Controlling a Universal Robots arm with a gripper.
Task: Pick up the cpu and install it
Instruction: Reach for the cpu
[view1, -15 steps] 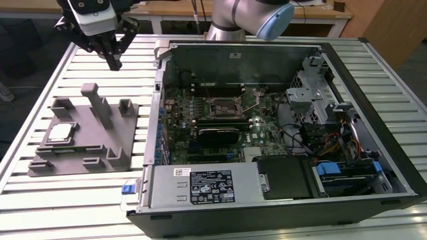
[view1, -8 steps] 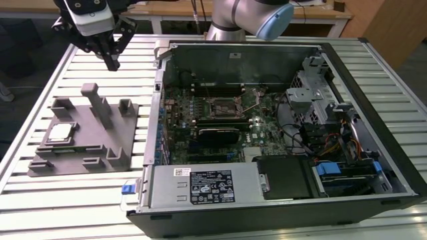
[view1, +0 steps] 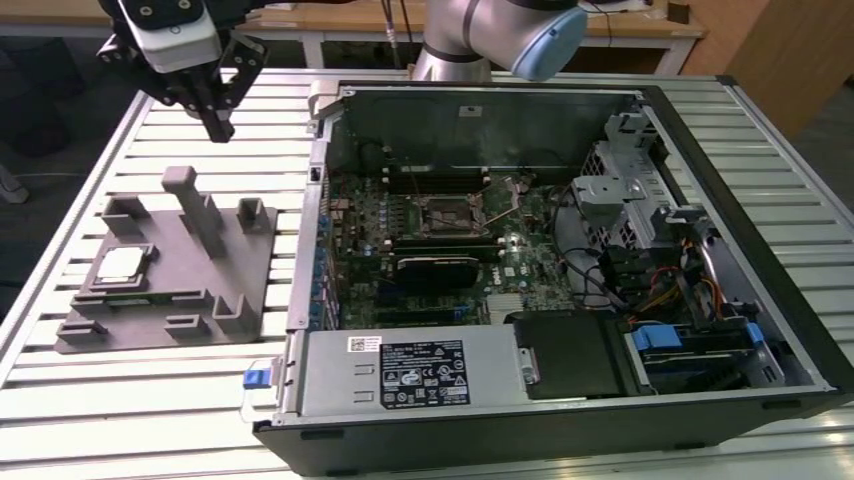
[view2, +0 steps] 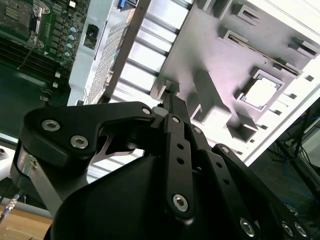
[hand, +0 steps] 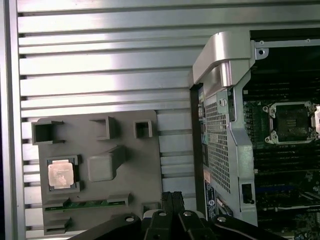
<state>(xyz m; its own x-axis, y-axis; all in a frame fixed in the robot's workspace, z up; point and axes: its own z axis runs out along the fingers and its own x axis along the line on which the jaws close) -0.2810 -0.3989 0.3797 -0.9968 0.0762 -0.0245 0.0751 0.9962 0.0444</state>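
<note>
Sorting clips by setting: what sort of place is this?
Probably a robotics lab bench for computer assembly: an open computer case lies on a slatted metal table, a grey fixture tray beside it holds the cpu, and the gripper hangs nearby.

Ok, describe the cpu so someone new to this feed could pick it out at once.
Find the open computer case; on the exterior view's left of it lies a grey tray with upright posts. The cpu sits in a square recess near the tray's edge farthest from the case. It is the only flat, silvery square among those grey posts.
</note>
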